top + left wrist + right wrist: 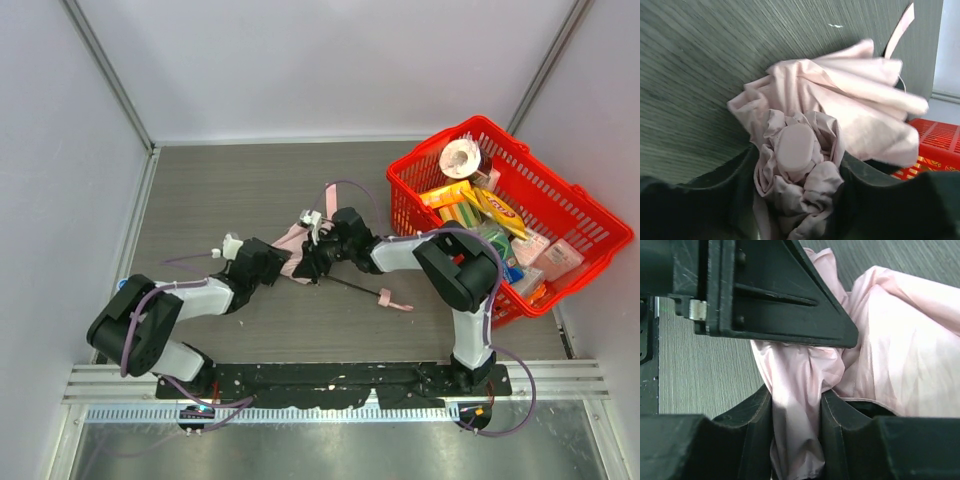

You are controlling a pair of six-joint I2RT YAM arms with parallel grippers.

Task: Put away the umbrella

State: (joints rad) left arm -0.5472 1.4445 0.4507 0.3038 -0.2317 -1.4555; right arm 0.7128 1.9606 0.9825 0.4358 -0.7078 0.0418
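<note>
The umbrella [291, 240] lies mid-table, its pale pink canopy bunched between the two arms. Its thin black shaft [352, 287] runs right to a small pink handle [385, 297] with a loop. My left gripper [284, 266] comes in from the left. In the left wrist view it [797, 172] closes around crumpled fabric and the umbrella's rounded pink cap [795, 147]. My right gripper [312, 262] reaches in from the right. In its wrist view it [796, 412] pinches a fold of the umbrella [900, 340], under the dark body of the left gripper [770, 295].
A red plastic basket [600, 225] with several packaged goods and a paper roll [462, 157] stands at the right, close to the right arm. Its edge [935, 145] shows in the left wrist view. White walls enclose the table on three sides.
</note>
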